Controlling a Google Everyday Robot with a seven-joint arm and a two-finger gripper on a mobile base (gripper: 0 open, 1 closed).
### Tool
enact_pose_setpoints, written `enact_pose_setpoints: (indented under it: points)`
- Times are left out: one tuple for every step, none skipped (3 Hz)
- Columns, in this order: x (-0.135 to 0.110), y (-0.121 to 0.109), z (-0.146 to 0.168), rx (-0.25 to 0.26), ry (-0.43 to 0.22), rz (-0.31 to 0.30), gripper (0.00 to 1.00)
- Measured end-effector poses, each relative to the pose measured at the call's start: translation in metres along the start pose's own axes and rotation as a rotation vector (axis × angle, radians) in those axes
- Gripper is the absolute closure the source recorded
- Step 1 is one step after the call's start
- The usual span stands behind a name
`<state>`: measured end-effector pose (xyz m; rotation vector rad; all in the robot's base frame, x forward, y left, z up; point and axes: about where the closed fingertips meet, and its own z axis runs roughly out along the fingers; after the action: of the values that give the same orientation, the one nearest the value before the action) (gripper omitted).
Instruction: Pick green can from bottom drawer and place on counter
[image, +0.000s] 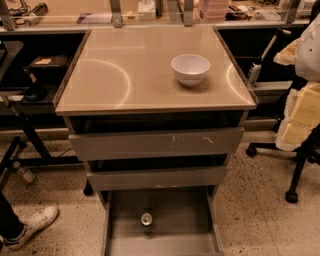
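Observation:
The green can stands upright on the flat grey floor of the open bottom drawer, near its front and a little left of centre, with its silver pull-tab end facing up. The glossy beige counter tops the drawer unit above it. The two wider grey drawers above the bottom one stand slightly pulled out. My gripper shows at the right edge of the camera view.
A white bowl sits on the counter's right half. A cluttered wooden bench runs along the back. A wheeled chair with a black base stands at the right. A person's white shoe and a small bottle are on the floor at left.

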<state>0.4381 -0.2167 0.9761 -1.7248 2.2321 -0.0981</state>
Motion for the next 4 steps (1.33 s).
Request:
enact_pose_setpoints:
  points:
    - [0.000, 0.000, 0.000, 0.000, 0.000, 0.000, 0.00]
    - [0.000, 0.006, 0.013, -0.011, -0.016, 0.003, 0.00]
    - [-0.002, 0.025, 0.058, -0.053, -0.055, 0.010, 0.00]
    - [0.000, 0.046, 0.127, -0.109, -0.074, 0.026, 0.00]
